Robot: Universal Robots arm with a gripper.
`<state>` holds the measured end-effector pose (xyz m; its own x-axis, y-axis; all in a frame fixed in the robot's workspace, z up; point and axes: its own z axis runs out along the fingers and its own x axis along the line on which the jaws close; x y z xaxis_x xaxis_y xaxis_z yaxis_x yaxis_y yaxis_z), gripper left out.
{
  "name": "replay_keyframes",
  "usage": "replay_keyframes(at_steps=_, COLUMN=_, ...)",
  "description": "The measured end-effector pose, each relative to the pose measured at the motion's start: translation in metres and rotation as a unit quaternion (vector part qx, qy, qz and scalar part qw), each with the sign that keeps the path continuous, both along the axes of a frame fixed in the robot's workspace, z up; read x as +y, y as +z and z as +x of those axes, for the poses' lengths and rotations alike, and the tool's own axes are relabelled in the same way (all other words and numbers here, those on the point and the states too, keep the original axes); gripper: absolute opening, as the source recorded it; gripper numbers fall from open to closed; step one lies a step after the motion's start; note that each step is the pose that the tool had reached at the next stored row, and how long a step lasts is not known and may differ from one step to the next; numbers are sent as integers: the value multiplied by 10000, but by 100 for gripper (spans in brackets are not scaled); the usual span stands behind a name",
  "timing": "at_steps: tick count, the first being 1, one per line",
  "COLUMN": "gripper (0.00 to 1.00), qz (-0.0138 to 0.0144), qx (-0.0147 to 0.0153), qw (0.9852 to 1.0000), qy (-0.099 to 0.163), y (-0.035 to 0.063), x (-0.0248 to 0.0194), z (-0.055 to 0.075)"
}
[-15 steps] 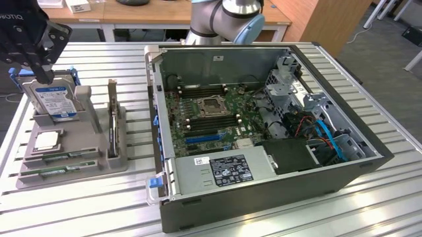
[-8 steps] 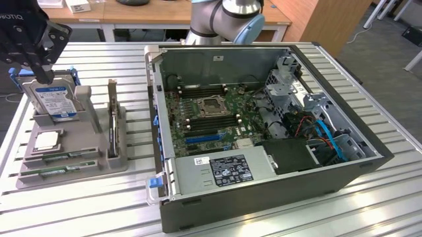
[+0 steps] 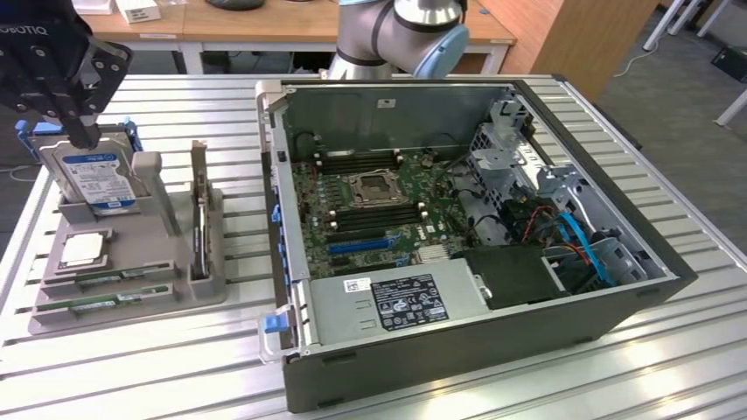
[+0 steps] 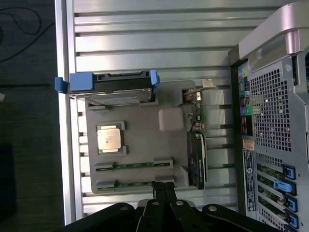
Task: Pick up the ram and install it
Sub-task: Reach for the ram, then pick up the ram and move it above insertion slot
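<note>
The gripper (image 3: 84, 138), fingers pressed together on nothing, hangs at the exterior view's upper left over a hard drive (image 3: 100, 171). The ram (image 3: 111, 278) lies in the grey tray (image 3: 157, 258) at lower left, below a processor (image 3: 84, 249). An expansion card (image 3: 201, 210) stands on edge between it and the open computer case (image 3: 467, 219).

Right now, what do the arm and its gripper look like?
The arm is silver-grey tubing with a pale blue joint cap. The gripper is black, with white lettering on its body and small round screw heads near its slim jaws.
</note>
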<state>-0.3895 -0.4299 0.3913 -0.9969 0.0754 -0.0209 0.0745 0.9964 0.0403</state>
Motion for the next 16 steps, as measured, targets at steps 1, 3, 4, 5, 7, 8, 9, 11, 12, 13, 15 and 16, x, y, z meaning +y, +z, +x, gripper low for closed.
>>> replay_keyframes(at_steps=1, gripper=11, qz=0, qx=0, qw=10000, qy=0, y=-1, x=0, z=3)
replay_keyframes(at_steps=3, gripper=11, qz=0, qx=0, qw=10000, qy=0, y=0, x=0, z=4)
replay_keyframes(at_steps=4, gripper=11, qz=0, qx=0, qw=10000, qy=0, y=0, x=0, z=4)
replay_keyframes(at_steps=5, gripper=11, qz=0, qx=0, qw=10000, qy=0, y=0, x=0, z=4)
replay_keyframes(at_steps=7, gripper=11, qz=0, qx=0, qw=10000, qy=0, y=0, x=0, z=4)
replay_keyframes(at_steps=8, gripper=11, qz=0, qx=0, qw=10000, qy=0, y=0, x=0, z=5)
replay_keyframes(at_steps=9, gripper=11, qz=0, qx=0, qw=10000, qy=0, y=0, x=0, z=4)
replay_keyframes(at_steps=11, gripper=11, qz=0, qx=0, qw=10000, qy=0, y=0, x=0, z=4)
replay_keyframes(at_steps=12, gripper=11, qz=0, qx=0, qw=10000, qy=0, y=0, x=0, z=4)
replay_keyframes(at_steps=13, gripper=11, qz=0, qx=0, qw=10000, qy=0, y=0, x=0, z=4)
replay_keyframes(at_steps=15, gripper=11, qz=0, qx=0, qw=10000, qy=0, y=0, x=0, z=4)
replay_keyframes(at_steps=16, gripper=11, qz=0, qx=0, qw=10000, qy=0, y=0, x=0, z=4)
